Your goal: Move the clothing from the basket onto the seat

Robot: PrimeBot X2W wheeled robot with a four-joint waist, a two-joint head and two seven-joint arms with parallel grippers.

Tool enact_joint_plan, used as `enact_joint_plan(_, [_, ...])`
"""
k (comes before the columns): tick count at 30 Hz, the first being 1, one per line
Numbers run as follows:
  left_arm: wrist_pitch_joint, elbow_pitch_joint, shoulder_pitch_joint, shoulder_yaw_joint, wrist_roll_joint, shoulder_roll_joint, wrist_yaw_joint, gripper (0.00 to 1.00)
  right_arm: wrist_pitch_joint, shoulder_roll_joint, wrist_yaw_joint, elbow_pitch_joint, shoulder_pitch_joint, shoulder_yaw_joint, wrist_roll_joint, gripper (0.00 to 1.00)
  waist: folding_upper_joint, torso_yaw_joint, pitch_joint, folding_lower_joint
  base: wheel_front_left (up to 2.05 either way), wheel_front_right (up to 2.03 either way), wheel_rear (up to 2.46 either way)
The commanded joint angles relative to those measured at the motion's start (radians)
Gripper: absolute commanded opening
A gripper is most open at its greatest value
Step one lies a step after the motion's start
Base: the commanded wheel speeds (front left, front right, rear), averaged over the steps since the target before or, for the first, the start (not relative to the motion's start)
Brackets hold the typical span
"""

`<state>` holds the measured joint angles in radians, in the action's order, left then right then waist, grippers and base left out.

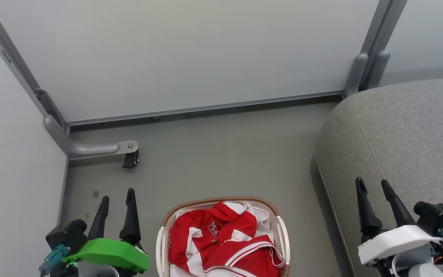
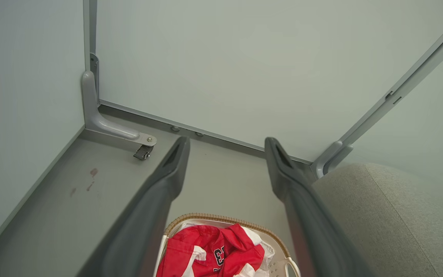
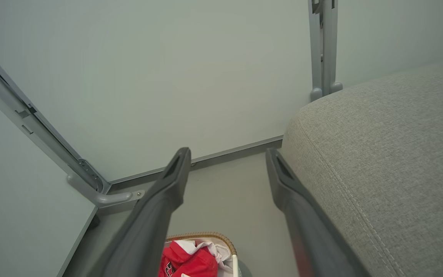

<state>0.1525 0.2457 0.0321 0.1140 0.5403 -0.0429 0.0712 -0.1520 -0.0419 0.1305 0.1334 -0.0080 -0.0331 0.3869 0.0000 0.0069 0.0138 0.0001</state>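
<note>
One heap of red clothing, white stripes, dark lettering, filling basket

basket near half cut off by the head view's bottom edge, clothing lower part cut with it, dark lettering patch folded and unreadable, seat running off right and bottom edges

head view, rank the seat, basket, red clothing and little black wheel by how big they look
1. seat
2. basket
3. red clothing, nearly filling the basket
4. black wheel
seat and basket run off the frame
</note>
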Motion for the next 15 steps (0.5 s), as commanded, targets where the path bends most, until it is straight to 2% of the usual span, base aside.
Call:
enact_joint_plan(1, [0.01,-0.003,-0.005,0.005,-0.031,-0.007,0.005,1.0,-0.011,-0.006,0.0,-0.014,0.01,-0.001,-0.031,1.0,0.0,0.0,-0.001,-0.0001,0.0,0.0,0.0])
enact_joint_plan(15, [0.044,0.035,-0.019,0.027,-0.13,-0.008,0.006,1.0,-0.044,-0.008,0.0,-0.019,0.033,0.015,-0.186,1.0,0.0,0.001,-0.008,-0.0001,0.0,0.0,0.0])
